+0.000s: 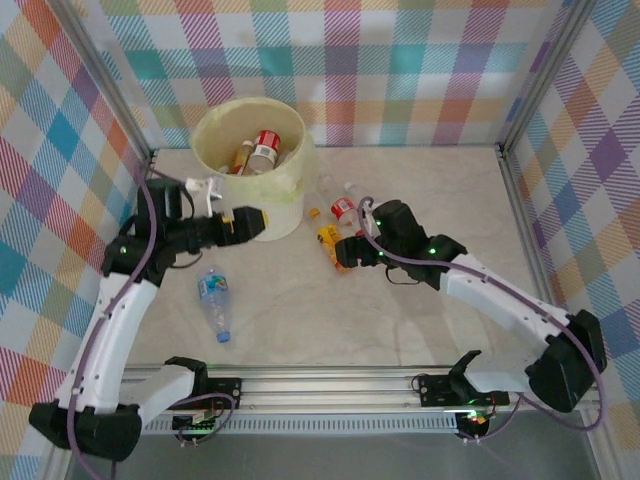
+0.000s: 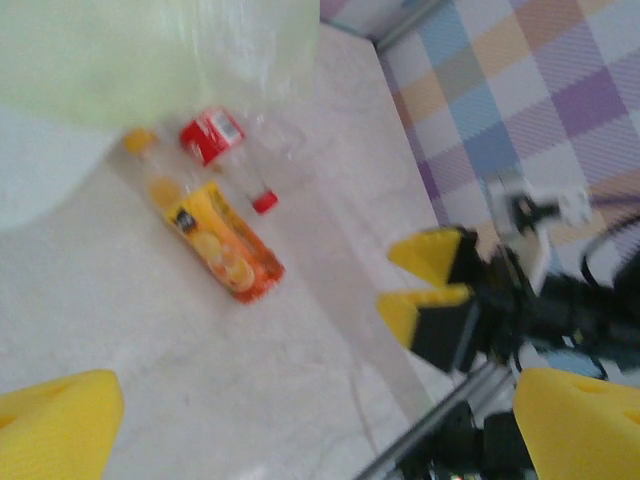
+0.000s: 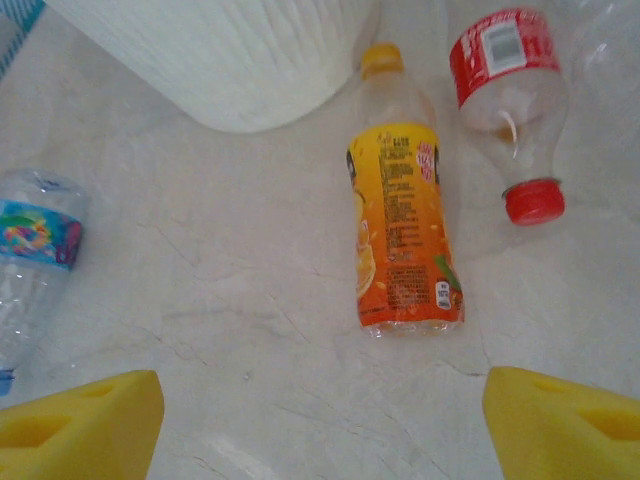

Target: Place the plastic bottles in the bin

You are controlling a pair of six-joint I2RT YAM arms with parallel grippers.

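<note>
The pale-yellow bin (image 1: 222, 190) stands at the back left with several bottles (image 1: 262, 148) inside. An orange-labelled bottle (image 1: 327, 240) (image 3: 400, 235) (image 2: 225, 245) lies on the table right of the bin, a red-labelled bottle (image 1: 343, 208) (image 3: 505, 85) (image 2: 212, 135) just beyond it. A blue-labelled bottle (image 1: 214, 300) (image 3: 35, 250) lies nearer the front. My right gripper (image 1: 346, 251) (image 3: 320, 430) hovers open just short of the orange bottle's base, with nothing between its fingers. My left gripper (image 1: 250, 222) (image 2: 320, 430) is open and empty by the bin's front wall.
Clear bottles (image 1: 326, 183) lie behind the red-labelled one, near the back. Metal frame posts and checked walls close in the table on three sides. A rail (image 1: 330, 385) runs along the near edge. The bin's wall (image 3: 230, 50) is close to the right wrist camera.
</note>
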